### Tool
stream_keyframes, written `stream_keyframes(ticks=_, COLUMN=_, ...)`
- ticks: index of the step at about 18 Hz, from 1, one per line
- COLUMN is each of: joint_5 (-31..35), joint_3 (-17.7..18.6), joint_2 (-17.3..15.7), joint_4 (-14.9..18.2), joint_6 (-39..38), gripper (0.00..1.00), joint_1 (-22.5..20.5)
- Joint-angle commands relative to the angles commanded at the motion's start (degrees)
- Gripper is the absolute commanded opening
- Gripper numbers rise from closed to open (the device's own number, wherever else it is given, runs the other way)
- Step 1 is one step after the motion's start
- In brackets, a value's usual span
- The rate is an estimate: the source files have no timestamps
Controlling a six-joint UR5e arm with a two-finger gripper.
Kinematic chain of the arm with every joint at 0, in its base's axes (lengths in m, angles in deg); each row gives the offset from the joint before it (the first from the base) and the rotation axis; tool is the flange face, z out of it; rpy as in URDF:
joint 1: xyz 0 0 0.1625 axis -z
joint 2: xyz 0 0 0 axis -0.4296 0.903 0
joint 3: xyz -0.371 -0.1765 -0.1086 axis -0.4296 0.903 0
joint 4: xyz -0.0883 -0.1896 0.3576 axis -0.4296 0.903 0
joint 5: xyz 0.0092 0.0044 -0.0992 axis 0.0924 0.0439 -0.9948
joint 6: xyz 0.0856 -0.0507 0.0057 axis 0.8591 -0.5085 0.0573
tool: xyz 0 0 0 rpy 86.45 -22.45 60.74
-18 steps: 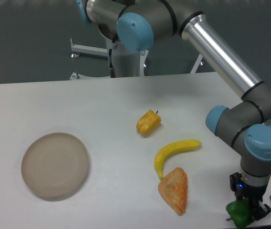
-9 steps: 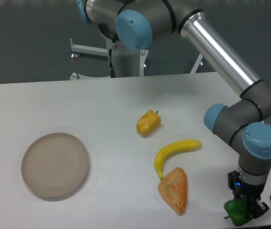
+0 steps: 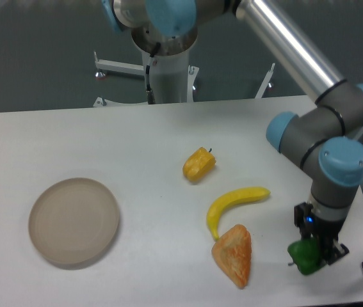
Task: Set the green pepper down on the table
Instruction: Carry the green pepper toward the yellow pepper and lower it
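Half done at best: the gripper is clenched on the green pepper near the table's five-o'clock corner, right of the orange wedge, with more carrying, lowering and release seemingly left.

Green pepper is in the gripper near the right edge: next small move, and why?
Probably keep it gripped and carry it on across the table. The gripper is shut on the green pepper, which seems to hang well above the white surface, right of the orange wedge-shaped toy. The spot under it looks bare, but the pepper is still being carried across the table. Contact height is hard to judge from this one view.
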Motion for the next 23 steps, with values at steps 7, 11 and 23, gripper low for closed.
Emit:
stream_keyframes(ticks=7, joint_5=-2.73, joint_3=12.66, joint_2=-8.09, joint_4=0.0, joint_6=7.11, gripper=0.31, joint_1=-5.62)
stream_keyframes(ticks=11, joint_5=-2.99, joint_3=19.26, joint_2=-11.34, joint_4=-0.09, joint_6=16.07, gripper=0.31, joint_1=-8.96)
stream_keyframes(ticks=23, joint_5=-7.04, joint_3=32.71, joint_2=-17.59, joint_4=0.09, joint_6=7.48, gripper=0.31, joint_1=-12.05)
